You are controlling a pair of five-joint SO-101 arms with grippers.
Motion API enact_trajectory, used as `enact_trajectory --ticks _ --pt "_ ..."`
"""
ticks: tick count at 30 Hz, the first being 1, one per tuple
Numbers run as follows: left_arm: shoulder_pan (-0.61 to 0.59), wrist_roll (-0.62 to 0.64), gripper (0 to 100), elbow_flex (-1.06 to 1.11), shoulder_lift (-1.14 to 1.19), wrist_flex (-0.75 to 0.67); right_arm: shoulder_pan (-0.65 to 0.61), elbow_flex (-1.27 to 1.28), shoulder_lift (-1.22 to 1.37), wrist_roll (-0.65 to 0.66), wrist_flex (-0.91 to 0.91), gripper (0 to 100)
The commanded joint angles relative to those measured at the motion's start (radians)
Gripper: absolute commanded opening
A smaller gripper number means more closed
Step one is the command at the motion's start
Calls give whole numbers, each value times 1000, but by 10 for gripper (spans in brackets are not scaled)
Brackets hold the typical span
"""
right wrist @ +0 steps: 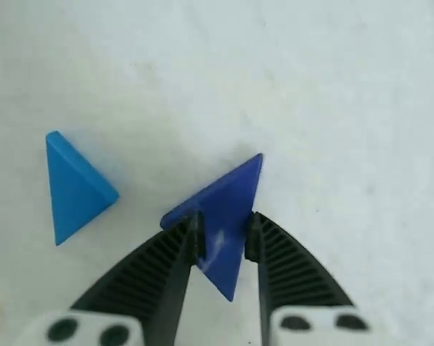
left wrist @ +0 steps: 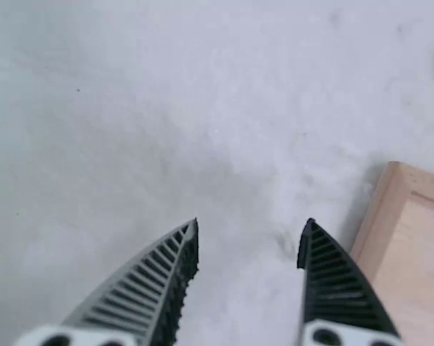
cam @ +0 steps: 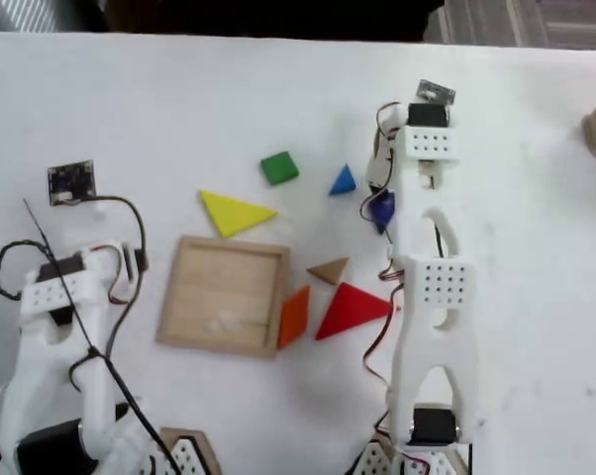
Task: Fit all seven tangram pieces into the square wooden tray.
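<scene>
1. Right hand (right wrist: 223, 231) is clamped on the dark blue triangle (right wrist: 235, 191), its fingers closed on the piece's side edges.
2. From that hand, the square wooden tray (cam: 229, 244) lies toward the robot's left and nearer the arm bases.
3. Between hand and tray sit the brown triangle (cam: 330, 269), the red triangle (cam: 349, 309) and the orange parallelogram (cam: 294, 317). I judge the carry must pass over or around them.
4. Just beside the held piece, on the worktop (cam: 179, 119), lies the light blue triangle (right wrist: 73, 187).
5. Left hand (left wrist: 249, 231) has its fingers apart and holds nothing. It is just beside the tray's edge, nearer the tray than the right hand.
</scene>
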Motion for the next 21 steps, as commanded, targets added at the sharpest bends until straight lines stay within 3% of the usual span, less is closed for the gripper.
enact_trajectory --ticks 1,5,15,21 --pt "7 -9 233 -49 -1 -5 13 -43 -13 14 13 67" --pt "7 -9 233 -49 -1 -5 13 -61 -12 15 13 15" --pt "8 -9 233 -49 -1 -5 -16 -49 -76 15 19 169" --pt "8 -9 233 -49 -1 -5 -54 -49 -71 -37 19 180"
